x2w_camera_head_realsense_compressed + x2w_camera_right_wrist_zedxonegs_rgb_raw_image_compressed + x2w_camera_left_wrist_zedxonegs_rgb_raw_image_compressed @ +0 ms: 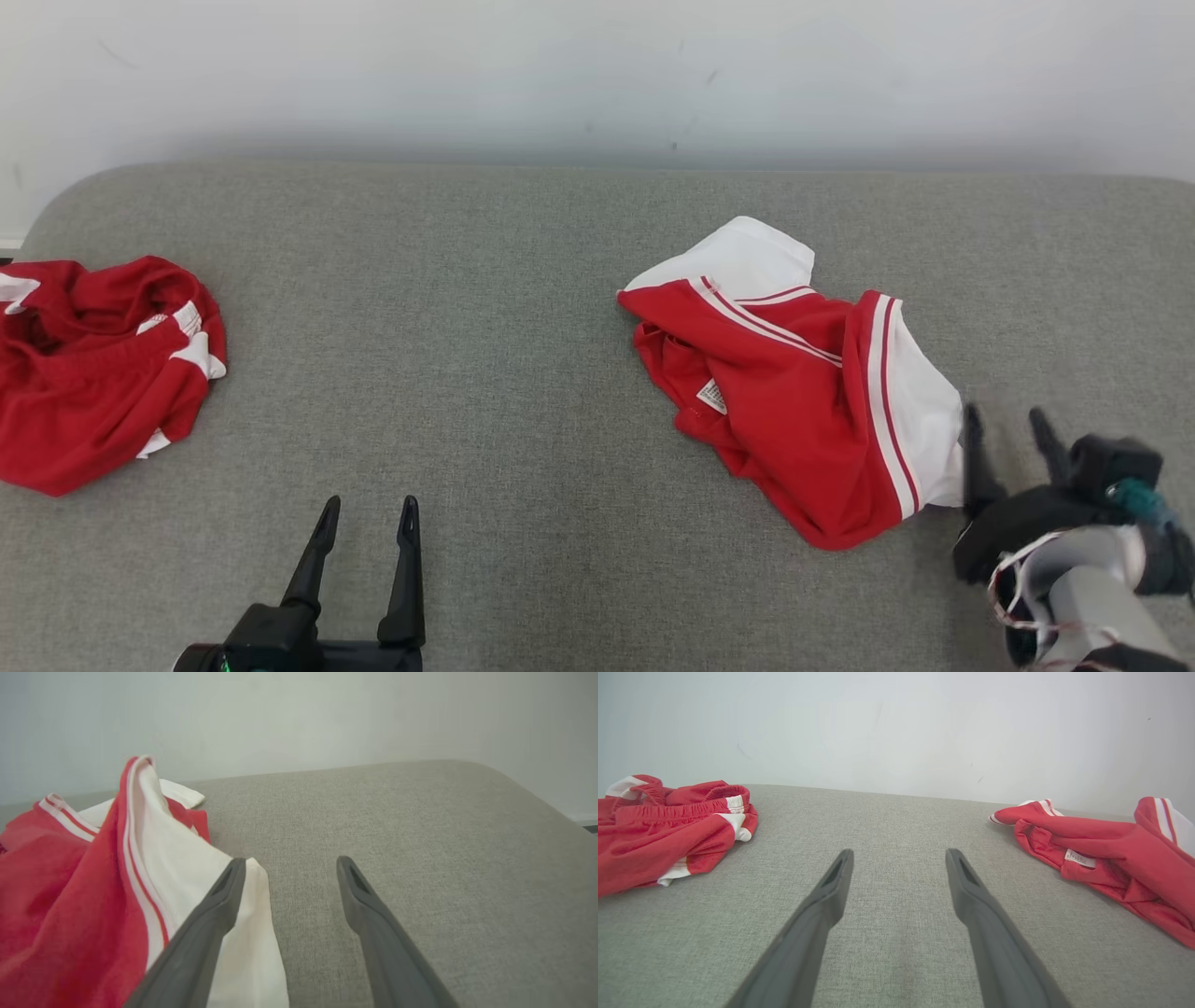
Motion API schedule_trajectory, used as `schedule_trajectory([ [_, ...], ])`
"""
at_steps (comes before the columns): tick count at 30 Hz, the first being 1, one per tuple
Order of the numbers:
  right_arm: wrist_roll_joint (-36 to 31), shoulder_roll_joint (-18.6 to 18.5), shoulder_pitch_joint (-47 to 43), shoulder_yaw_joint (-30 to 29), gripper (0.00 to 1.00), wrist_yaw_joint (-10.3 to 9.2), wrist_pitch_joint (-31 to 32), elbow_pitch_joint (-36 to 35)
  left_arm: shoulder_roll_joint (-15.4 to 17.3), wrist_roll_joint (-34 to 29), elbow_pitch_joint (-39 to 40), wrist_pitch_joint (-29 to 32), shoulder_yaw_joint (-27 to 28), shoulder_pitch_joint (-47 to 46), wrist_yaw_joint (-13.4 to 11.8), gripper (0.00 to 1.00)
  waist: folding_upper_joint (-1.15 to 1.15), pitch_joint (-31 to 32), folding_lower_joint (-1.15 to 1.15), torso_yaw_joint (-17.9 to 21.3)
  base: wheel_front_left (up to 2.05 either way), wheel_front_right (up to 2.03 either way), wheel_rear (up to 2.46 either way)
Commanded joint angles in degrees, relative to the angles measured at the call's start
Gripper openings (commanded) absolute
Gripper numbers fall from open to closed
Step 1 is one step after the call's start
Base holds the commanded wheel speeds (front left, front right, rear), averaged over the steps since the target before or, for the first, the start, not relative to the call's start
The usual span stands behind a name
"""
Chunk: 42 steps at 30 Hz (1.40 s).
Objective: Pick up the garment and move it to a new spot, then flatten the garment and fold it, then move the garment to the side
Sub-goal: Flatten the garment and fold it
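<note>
Starting near: left pincer point(370, 509) released, idle over bare bench point(485, 308). Right pincer point(1005, 418) released too, just beside white hem of garment point(794, 401); it lies to that pincer's left, long axis near-right to far-left. Right arm nearer. Second red heap point(93, 373) well apart, left.

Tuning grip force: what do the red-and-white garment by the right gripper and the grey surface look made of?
Garment: thin, smooth sports knit, probably polyester; soft drape, faint sheen, sewn label. Surface: grey woven upholstery, matte; visible coarse weave, rounded padded-looking corners.
</note>
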State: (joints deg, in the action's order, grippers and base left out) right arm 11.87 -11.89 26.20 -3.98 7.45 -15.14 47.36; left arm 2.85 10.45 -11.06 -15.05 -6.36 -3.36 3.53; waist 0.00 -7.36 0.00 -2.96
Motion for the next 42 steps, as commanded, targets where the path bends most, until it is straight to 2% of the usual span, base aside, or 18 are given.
schedule_trajectory([
  [1,0.5,0.5,-0.7,0.5,1.00,0.08,0.0,0.6,0.1,-0.2,0.1,-0.2,0.2,1.0,0.1,1.00,0.00,0.0,0.00,0.0,0.00,0.00,0.00],
  [10,-2.2,2.0,1.0,3.5,1.00,0.08,0.5,12.3,0.1,-1.1,-0.4,-0.2,0.5,1.3,0.7,1.00,0.00,0.8,0.00,-0.8,0.00,0.00,0.00],
  [11,-2.1,2.5,1.0,3.7,0.50,0.08,0.5,13.7,0.1,-1.1,-0.5,-0.2,0.5,1.4,0.8,1.00,0.00,1.0,0.00,-1.0,0.00,0.00,0.00],
  [12,-2.0,2.7,1.1,3.7,0.30,0.08,0.4,14.8,0.1,-1.2,-0.5,-0.2,0.5,1.6,0.8,1.00,0.00,1.2,0.00,-1.1,0.00,0.00,0.00],
  [13,-2.0,2.9,1.4,4.0,0.00,0.08,0.4,15.4,0.1,-1.2,-0.5,-0.2,0.7,1.8,0.9,1.00,0.00,1.4,0.00,-1.1,0.00,0.00,0.00],
  [16,-0.3,3.3,2.0,3.5,0.00,0.08,0.1,14.5,0.1,-1.3,-0.4,-0.2,1.2,2.8,0.7,1.00,0.00,2.1,0.00,-0.6,0.00,0.00,0.00],
  [20,3.2,3.2,-1.4,1.7,0.00,0.08,0.0,7.6,0.1,-1.1,-0.6,-0.2,1.4,3.7,0.8,1.00,0.00,3.2,0.00,0.2,0.00,0.00,0.00],
  [24,8.7,4.4,-8.5,-0.3,0.00,0.08,0.0,-2.0,0.1,-0.7,-0.7,-0.2,1.2,4.7,0.8,1.00,0.00,4.3,0.00,1.1,0.00,0.00,0.00],
  [31,16.4,6.1,-21.9,1.6,0.00,0.08,1.1,-14.6,0.1,-0.5,-0.5,-0.2,1.0,4.3,1.0,1.00,0.00,4.5,0.00,2.8,0.00,0.00,0.00],
  [35,18.4,7.1,-28.9,2.0,0.00,0.08,3.8,-21.9,0.1,-0.6,-0.3,-0.2,0.9,3.4,1.1,1.00,0.00,3.7,0.00,3.5,0.00,0.00,0.00],
  [38,17.7,7.7,-31.7,1.1,0.01,0.08,5.8,-24.5,0.1,-0.4,-0.3,-0.2,0.8,3.0,1.2,1.00,0.00,3.1,0.00,3.9,0.00,0.00,0.00],
  [40,12.7,7.5,-32.2,-0.1,1.00,0.08,4.4,-27.4,0.1,-0.5,-0.6,-0.2,0.8,2.8,1.3,1.00,0.00,2.9,0.00,4.1,0.00,0.00,0.00],
  [42,10.2,7.7,-32.3,-1.2,1.00,0.08,3.5,-29.3,0.1,-0.6,-0.7,-0.2,0.8,2.6,1.3,1.00,0.00,2.9,0.00,4.1,0.00,0.00,0.00],
])
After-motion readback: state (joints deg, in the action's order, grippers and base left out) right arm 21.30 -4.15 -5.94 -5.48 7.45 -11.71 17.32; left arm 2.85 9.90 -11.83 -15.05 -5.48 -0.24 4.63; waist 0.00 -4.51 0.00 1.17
